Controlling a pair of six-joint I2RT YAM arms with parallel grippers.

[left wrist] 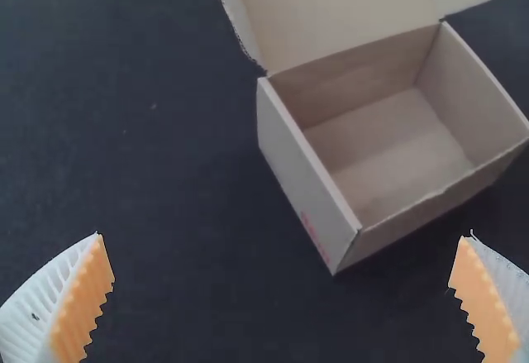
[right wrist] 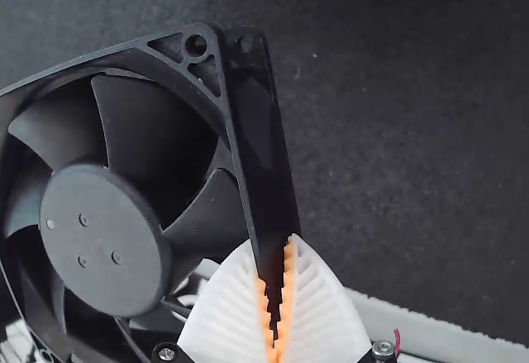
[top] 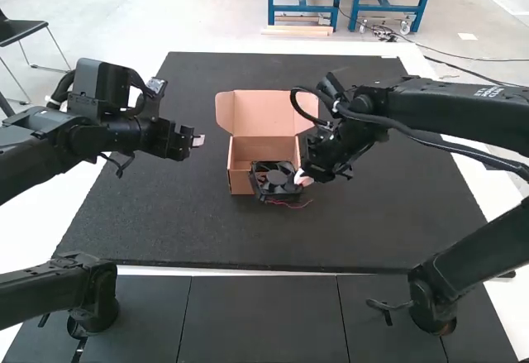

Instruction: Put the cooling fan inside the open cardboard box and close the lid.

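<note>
Right pincer [right wrist: 275, 284] grips the cooling fan [right wrist: 107, 231], seemingly beside the cardboard box [left wrist: 289, 173].

Place: we take this for a robotics lab or workshop bench.
Arms: left arm [top: 50, 140] and right arm [top: 446, 107], black and jointed, stand at one white table [top: 33, 231].
Mounts: round bases [top: 91, 305] sit on dark panels [top: 264, 317] along the near edge.
Work surface: a black, grainy mat [top: 165, 206] covers the middle of the table.
Wiring: a bare black cable [top: 302, 107] loops off the right arm.
Tooling: the left gripper [left wrist: 281, 237] has white ribbed fingers [left wrist: 78, 297] with orange pads, which we note as rig-made parts.
</note>
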